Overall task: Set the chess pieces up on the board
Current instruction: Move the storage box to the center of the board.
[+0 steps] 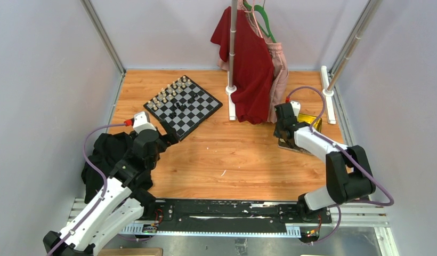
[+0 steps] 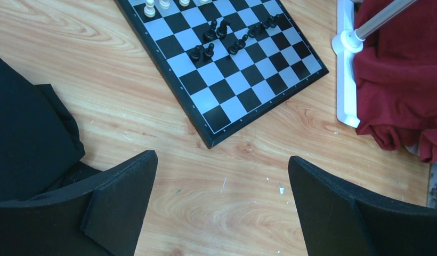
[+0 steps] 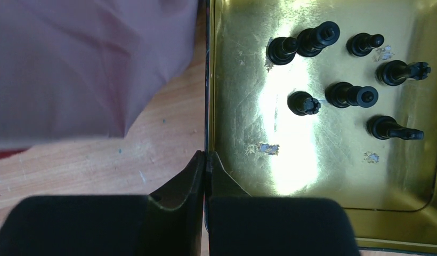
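The board [image 1: 183, 106] lies at the back left, also in the left wrist view [image 2: 227, 69]. Cream chess pieces [image 1: 171, 92] stand in rows along its far edge [image 2: 150, 9]. A few black pieces [image 2: 216, 32] sit mid-board. My left gripper [image 2: 221, 170] is open and empty over bare wood just short of the board's near corner [image 1: 168, 140]. My right gripper [image 3: 206, 156] is shut on the left rim of the yellow tray [image 3: 269, 176], which holds several black pieces [image 3: 333, 69] standing upright. In the top view that gripper [image 1: 284, 140] is at the tray [image 1: 310, 121].
A red garment [image 1: 251, 64] and a pink one [image 1: 279, 69] hang from a pole stand between board and tray; its white base [image 2: 347, 80] lies right of the board. A black cloth [image 1: 107, 157] is heaped at the left. Pink fabric [image 3: 88, 64] lies beside the tray.
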Motion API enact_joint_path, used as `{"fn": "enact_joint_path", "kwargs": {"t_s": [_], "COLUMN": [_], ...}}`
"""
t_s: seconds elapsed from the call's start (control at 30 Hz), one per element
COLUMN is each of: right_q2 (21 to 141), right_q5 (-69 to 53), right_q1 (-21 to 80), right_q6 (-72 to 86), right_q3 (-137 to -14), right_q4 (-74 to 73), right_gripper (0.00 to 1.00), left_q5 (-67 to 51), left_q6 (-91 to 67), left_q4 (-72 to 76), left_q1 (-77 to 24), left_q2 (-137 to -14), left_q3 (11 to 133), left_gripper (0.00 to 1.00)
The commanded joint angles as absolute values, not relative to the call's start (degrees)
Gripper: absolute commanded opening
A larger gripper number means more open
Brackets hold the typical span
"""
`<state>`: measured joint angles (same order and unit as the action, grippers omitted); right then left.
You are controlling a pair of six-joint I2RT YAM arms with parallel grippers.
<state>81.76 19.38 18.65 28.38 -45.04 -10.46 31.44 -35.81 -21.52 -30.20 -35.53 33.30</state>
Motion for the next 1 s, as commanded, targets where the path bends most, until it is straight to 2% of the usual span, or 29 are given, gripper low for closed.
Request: {"fn": "enact_joint_path", "kwargs": {"t_s": [0.0,0.6,0.63,0.8,0.97], "right_q2": [85.21,93.76,93.84,93.35,88.74], "right_q5": [14.81,6.81,6.77,8.25,10.83], "right_q1": [14.58,7.22,7.15,7.11,7.12], "right_q6": [21.54,6.86,6.9,7.86,9.87], "right_q3": [-48.36,-58.08,-58.1,-57.71,-56.6], "right_q4": [-9.69,-12.29,-12.24,-12.37,-12.56], "right_gripper": [0.0,0.0,0.03,0.34,0.51], "left_q5": [32.29,33.17,33.63,34.87,35.2], "left_q6": [-36.7,-38.17,-37.98,-37.4,-37.62], "left_q4": [-19.04,-16.26,-16.48,-17.37,-18.44], "left_q1": [-30.59,-30.88,-30.95,-31.25,-31.38], "left_q2": [-36.05,-41.03,-41.02,-40.64,-39.68], "left_q3": [32.74,33.8,33.97,34.17,33.85], "left_gripper": [1.0,1.0,1.0,1.0,1.0]}}
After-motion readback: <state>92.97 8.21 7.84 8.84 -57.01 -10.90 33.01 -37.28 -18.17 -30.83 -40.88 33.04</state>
